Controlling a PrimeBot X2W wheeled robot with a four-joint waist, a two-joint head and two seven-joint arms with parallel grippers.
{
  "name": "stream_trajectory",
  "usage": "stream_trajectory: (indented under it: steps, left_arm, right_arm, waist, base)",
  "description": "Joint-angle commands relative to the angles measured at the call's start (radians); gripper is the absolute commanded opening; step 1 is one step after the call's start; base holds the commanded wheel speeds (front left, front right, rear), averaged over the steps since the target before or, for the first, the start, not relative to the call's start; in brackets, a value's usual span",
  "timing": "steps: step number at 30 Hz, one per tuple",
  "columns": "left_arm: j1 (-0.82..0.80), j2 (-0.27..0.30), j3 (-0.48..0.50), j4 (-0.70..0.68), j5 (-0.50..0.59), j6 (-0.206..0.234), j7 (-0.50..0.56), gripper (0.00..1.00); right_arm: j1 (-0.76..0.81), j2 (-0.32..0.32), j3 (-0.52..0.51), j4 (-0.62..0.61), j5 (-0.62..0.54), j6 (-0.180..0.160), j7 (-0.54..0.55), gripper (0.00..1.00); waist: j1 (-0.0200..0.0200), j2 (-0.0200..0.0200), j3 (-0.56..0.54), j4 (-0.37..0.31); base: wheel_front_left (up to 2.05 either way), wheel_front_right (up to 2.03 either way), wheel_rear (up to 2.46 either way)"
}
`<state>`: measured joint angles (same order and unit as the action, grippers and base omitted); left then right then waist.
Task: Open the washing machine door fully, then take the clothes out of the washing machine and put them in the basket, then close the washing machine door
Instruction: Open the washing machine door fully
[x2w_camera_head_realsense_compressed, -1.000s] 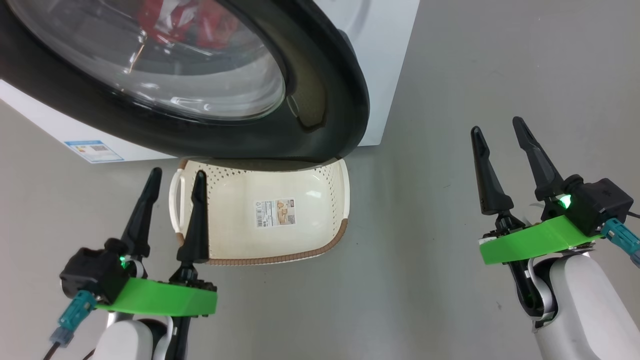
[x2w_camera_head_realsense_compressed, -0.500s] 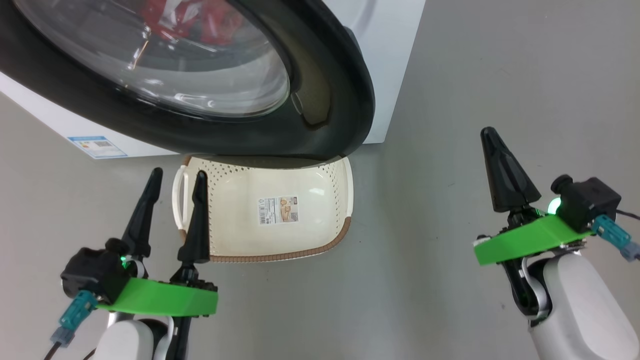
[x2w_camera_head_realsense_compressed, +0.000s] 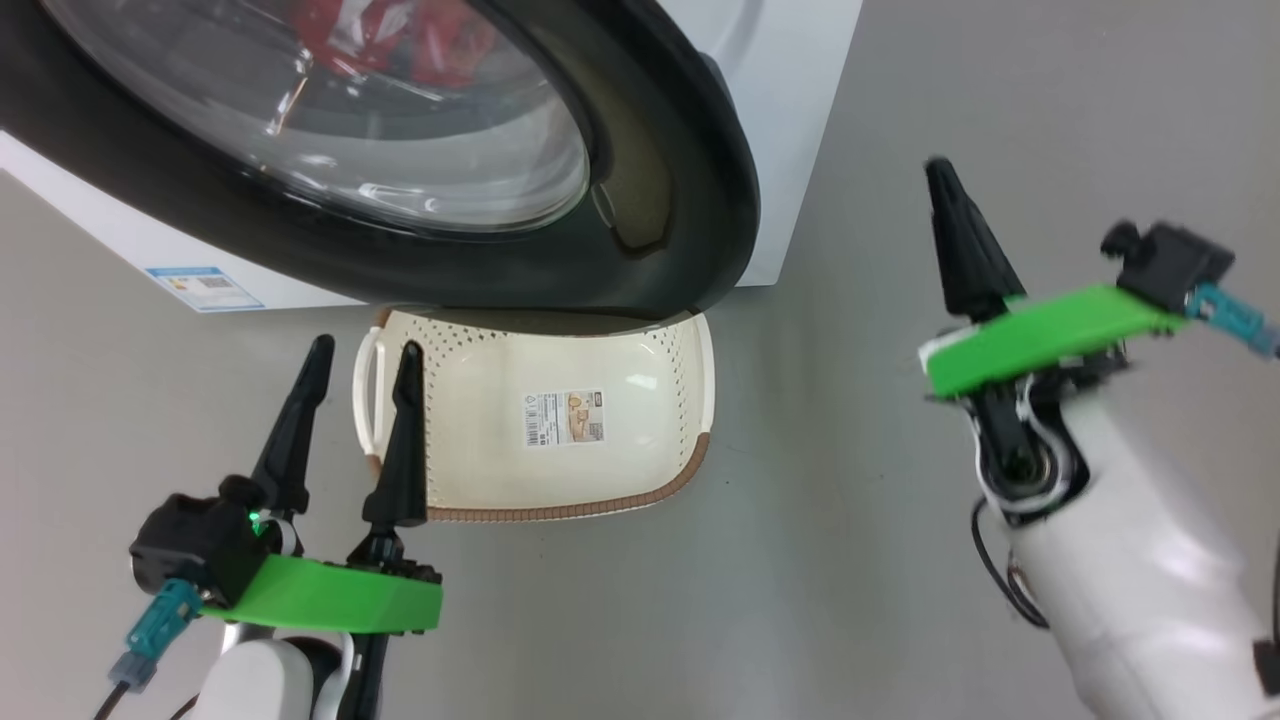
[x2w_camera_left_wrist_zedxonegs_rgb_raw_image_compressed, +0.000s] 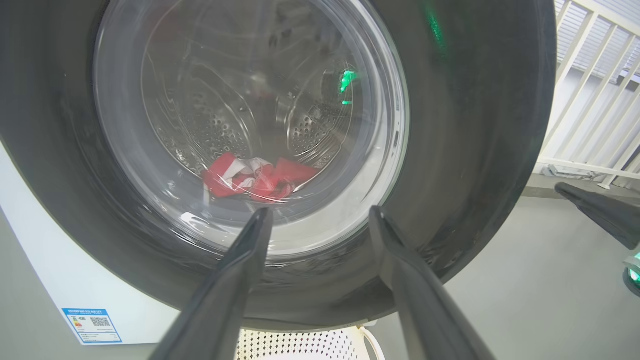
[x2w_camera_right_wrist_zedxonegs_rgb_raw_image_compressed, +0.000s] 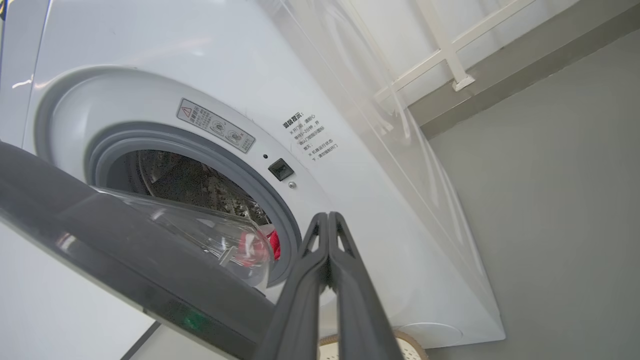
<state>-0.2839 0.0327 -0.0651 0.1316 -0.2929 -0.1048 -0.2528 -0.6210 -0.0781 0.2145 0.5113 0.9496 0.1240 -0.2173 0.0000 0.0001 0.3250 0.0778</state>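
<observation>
Barely started: the washing machine door (x2w_camera_head_realsense_compressed: 680, 200) stood ajar, the clothes (x2w_camera_left_wrist_zedxonegs_rgb_raw_image_compressed: 250, 180) lay inside, and the basket (x2w_camera_head_realsense_compressed: 560, 512) sat empty. The left gripper (x2w_camera_head_realsense_compressed: 366, 348) was spread; the right gripper (x2w_camera_head_realsense_compressed: 942, 178) was pressed together, holding nothing.

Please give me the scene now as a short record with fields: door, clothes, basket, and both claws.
washing machine door: partly open, hanging over the basket
clothes: red and white, inside the drum of the washing machine
basket: on the floor under the door, no clothes in its visible part
left claw: open, holding nothing
right claw: shut, holding nothing
</observation>
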Motion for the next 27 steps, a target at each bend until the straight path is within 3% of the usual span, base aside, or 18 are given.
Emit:
stream_trajectory:
  steps: [1, 9, 16, 21, 27]
  left_arm:
    - [-0.005, 0.018, 0.028, -0.024, -0.003, 0.004, -0.009, 1.0]
    - [-0.002, 0.018, 0.026, -0.025, -0.002, 0.001, -0.009, 1.0]
    - [-0.003, 0.018, 0.021, -0.022, -0.002, -0.002, -0.009, 1.0]
    - [-0.003, 0.018, 0.017, -0.015, -0.005, 0.002, -0.009, 1.0]
    - [-0.007, 0.018, 0.01, -0.006, -0.004, 0.003, -0.009, 1.0]
  right_arm:
    - [-0.028, 0.006, 0.026, -0.023, 0.046, 0.007, 0.015, 0.0]
    - [-0.154, -0.028, 0.073, -0.043, 0.438, 0.007, 0.226, 0.0]
    - [-0.241, -0.015, 0.038, 0.022, 0.707, 0.007, 0.525, 0.0]
    - [-0.295, -0.01, 0.019, 0.088, 0.779, 0.007, 0.685, 0.0]
    - [-0.319, -0.013, 0.049, 0.108, 0.747, 0.007, 0.803, 0.0]
  waist:
    - [0.0, -0.0001, 0.0, 0.002]
    - [0.0, -0.0001, 0.007, 0.026]
    - [0.0, -0.0001, 0.011, 0.046]
    - [0.0, -0.0001, 0.014, 0.058]
    - [0.0, -0.0001, 0.013, 0.072]
  base:
    - [0.0, 0.0, 0.0]
    - [0.0, 0.0, 0.0]
    - [0.0, 0.0, 0.0]
    - [0.0, 0.0, 0.0]
    - [0.0, 0.0, 0.0]
